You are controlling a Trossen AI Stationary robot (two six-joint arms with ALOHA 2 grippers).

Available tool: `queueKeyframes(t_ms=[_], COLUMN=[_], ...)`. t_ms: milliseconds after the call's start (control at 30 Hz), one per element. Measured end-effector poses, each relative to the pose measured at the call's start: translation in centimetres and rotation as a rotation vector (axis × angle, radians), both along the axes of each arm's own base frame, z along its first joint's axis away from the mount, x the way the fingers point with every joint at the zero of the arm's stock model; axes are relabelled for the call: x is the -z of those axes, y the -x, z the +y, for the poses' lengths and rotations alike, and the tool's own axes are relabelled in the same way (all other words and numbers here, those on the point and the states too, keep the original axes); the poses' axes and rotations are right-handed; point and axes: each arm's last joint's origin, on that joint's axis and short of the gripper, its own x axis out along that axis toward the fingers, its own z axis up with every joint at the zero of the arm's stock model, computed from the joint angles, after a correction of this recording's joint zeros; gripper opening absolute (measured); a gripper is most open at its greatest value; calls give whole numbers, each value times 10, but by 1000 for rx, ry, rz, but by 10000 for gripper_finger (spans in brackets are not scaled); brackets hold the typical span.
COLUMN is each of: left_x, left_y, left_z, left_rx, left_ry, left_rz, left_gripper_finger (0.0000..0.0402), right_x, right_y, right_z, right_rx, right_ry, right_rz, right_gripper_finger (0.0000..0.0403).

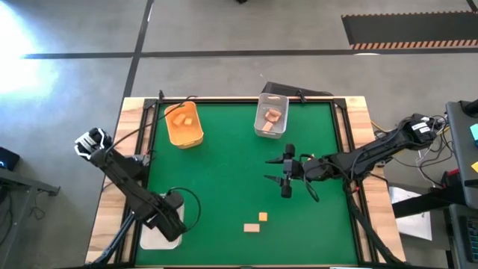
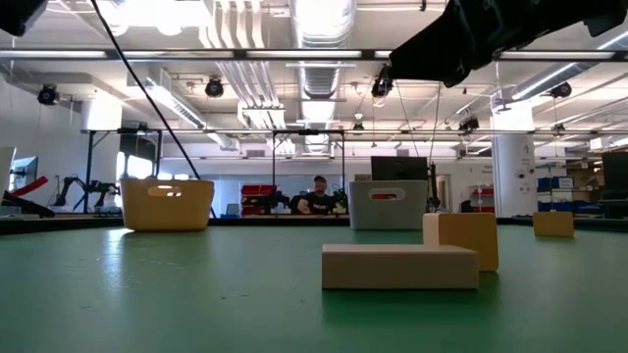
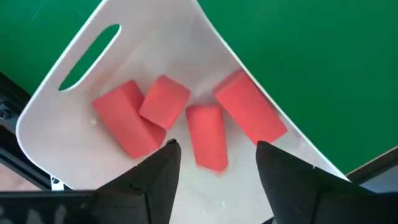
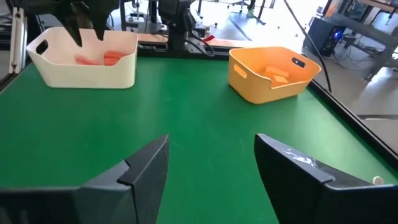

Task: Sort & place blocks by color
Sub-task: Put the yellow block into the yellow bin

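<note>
My left gripper [image 3: 216, 149] hangs open over the white bin [image 3: 37, 112] at the table's near left corner, where several red blocks [image 3: 163, 102] lie on the bin's floor; one red block [image 3: 207, 134] lies below the gap between the fingers. My right gripper [image 1: 269, 169] is open and empty in the air over the table's right middle, fingers pointing left. On the green mat near the near edge lie a tan block [image 1: 252, 227] and a yellow-orange block [image 1: 263, 217], side by side. The low view shows the same tan block [image 2: 399, 267] and yellow-orange block [image 2: 468, 238].
The orange bin [image 1: 184, 125] with yellow-orange blocks and the clear bin [image 1: 271, 117] with blocks in it stand at the far edge. Bare green mat [image 1: 224, 179] lies between bins and loose blocks. A person [image 2: 319, 196] sits far behind the table.
</note>
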Motion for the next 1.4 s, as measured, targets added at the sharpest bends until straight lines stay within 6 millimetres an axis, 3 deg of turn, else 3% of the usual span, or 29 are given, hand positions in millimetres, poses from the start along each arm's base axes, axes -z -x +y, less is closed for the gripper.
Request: queueKeyframes(t_ms=[367, 700, 967, 1200, 1400], left_x=[-5, -7, -10, -16, -20], left_y=[-2, -24, -48, -72, -84], left_z=[0, 3, 22, 35, 46], left_rx=[1, 129, 351, 651, 784], left_ry=[44, 70, -130, -256, -366], left_rz=[-40, -223, -423, -576, -625], left_gripper_finger=[198, 199, 199, 199, 199], right_x=[4, 8, 10, 19, 28], right_y=[1, 7, 7, 4, 32], right_z=[0, 19, 41, 39, 11], right_rx=[11, -191, -194, 135, 618], right_ry=[-61, -220, -256, -244, -186], right_rz=[35, 144, 231, 558, 931], right_gripper_finger=[226, 223, 223, 223, 223])
